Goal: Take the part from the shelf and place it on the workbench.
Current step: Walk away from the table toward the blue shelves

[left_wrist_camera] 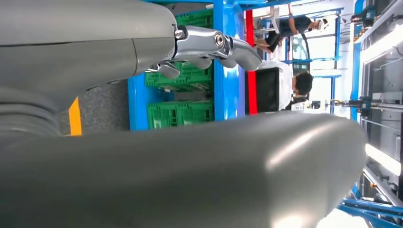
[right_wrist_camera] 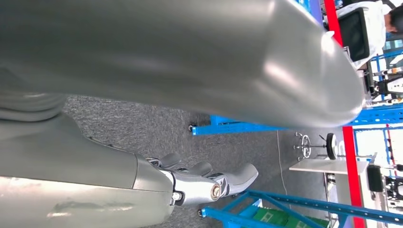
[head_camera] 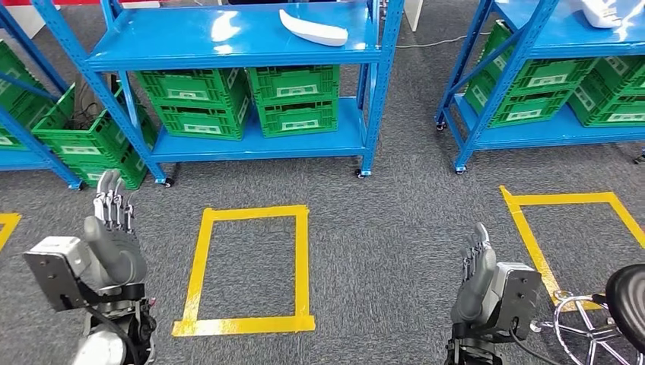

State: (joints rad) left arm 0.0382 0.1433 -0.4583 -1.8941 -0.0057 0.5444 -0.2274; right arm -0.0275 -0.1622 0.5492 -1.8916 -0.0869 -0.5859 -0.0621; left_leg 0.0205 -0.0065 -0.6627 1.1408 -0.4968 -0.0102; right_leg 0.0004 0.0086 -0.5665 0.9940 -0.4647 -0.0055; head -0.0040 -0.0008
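Head view looks down at a grey carpet floor with a blue shelf straight ahead. The white part lies on the top board of that shelf, toward its right side. Nothing touches it. Under that board sit green crates, side by side on the lower board. A second blue shelf stands off to the right, with more green crates in it and another white thing on its top board.

On the floor, a yellow tape square lies in front of the first shelf. Another yellow tape square lies to the right, near a black stool with a shiny metal base.

The left hand is low on the left side, far from the part. Its fingers point up and stay apart, and it holds nothing. The right hand is low on the right side. Its fingers point up too, and it holds nothing.

In the left wrist view, people are far back past the shelf.
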